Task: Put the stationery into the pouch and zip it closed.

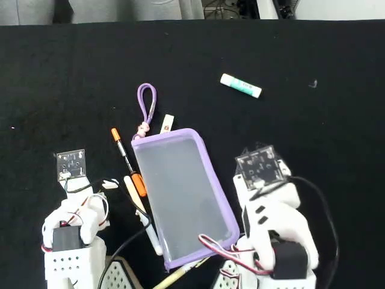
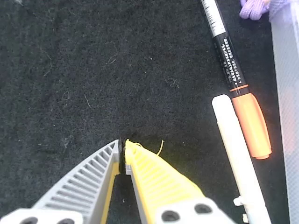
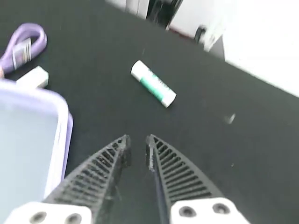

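Observation:
The purple-edged pouch point(image 1: 180, 192) with a translucent face lies flat mid-table, its strap loop point(image 1: 146, 102) at the far end. Beside it lie an orange-capped pen point(image 1: 127, 161) and a white pen point(image 1: 143, 220). A white and green glue stick point(image 1: 240, 85) rests apart at the far right. My left gripper point(image 2: 124, 151) is shut and holds nothing, low over bare table close to the orange pen point(image 2: 238, 79) and the white pen point(image 2: 238, 149). My right gripper point(image 3: 138, 145) is slightly open and holds nothing, beside the pouch point(image 3: 28, 135), pointing toward the glue stick point(image 3: 153, 83).
A small white block point(image 1: 166, 124) lies by the pouch's far end. A wooden pencil point(image 1: 180, 274) pokes out under the pouch's near corner. The left arm point(image 1: 72, 232) and right arm point(image 1: 274, 226) stand at the near edge. Black cloth covers the table point(image 1: 313, 150).

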Robot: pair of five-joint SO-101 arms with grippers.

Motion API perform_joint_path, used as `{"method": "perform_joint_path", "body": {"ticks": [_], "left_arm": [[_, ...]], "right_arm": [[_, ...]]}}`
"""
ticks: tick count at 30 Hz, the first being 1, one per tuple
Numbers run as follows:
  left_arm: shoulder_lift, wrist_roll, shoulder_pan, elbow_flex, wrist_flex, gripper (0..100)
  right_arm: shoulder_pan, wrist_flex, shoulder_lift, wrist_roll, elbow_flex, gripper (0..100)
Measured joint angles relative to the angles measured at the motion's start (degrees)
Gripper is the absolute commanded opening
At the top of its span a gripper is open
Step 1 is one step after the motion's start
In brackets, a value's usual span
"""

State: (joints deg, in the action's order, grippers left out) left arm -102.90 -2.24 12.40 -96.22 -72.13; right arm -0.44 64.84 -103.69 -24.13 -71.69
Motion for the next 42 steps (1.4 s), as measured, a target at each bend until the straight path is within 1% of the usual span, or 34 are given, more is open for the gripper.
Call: {"method": "perform_joint_path", "body": {"ticks": [3, 5, 13, 17, 24, 26, 31, 34, 38, 42], "left_arm": [[0.0, 0.0, -0.3, 0.0, 0.0, 3], [0.0, 0.0, -0.6, 0.0, 0.0, 3], [0.0, 0.0, -0.6, 0.0, 0.0, 3], [0.0, 0.0, -0.6, 0.0, 0.0, 3], [0.0, 0.0, -0.6, 0.0, 0.0, 3], [0.0, 0.0, -0.6, 0.0, 0.0, 3], [0.0, 0.0, -0.6, 0.0, 0.0, 3], [0.0, 0.0, -0.6, 0.0, 0.0, 3], [0.0, 0.0, -0.6, 0.0, 0.0, 3], [0.0, 0.0, -0.6, 0.0, 0.0, 3]], "right_arm": [[0.0, 0.0, 0.3, 1.8, 3.8, 7.6], [0.0, -0.1, 4.4, 3.2, 7.0, 7.6], [0.0, -0.1, 33.2, 8.4, 26.6, 7.6], [-4.4, -0.1, 47.4, 9.1, 35.5, 7.6], [-15.6, -0.1, 65.4, 9.2, 46.5, 7.6], [-18.5, -0.1, 70.2, 10.6, 49.6, 7.6], [-24.5, -0.2, 83.6, 14.1, 59.4, 15.5], [-27.8, -0.2, 92.8, 14.9, 66.5, 17.0], [-29.4, 0.3, 103.0, 15.2, 73.8, 17.0], [-29.4, 1.6, 108.8, 15.2, 79.1, 17.0]]}}
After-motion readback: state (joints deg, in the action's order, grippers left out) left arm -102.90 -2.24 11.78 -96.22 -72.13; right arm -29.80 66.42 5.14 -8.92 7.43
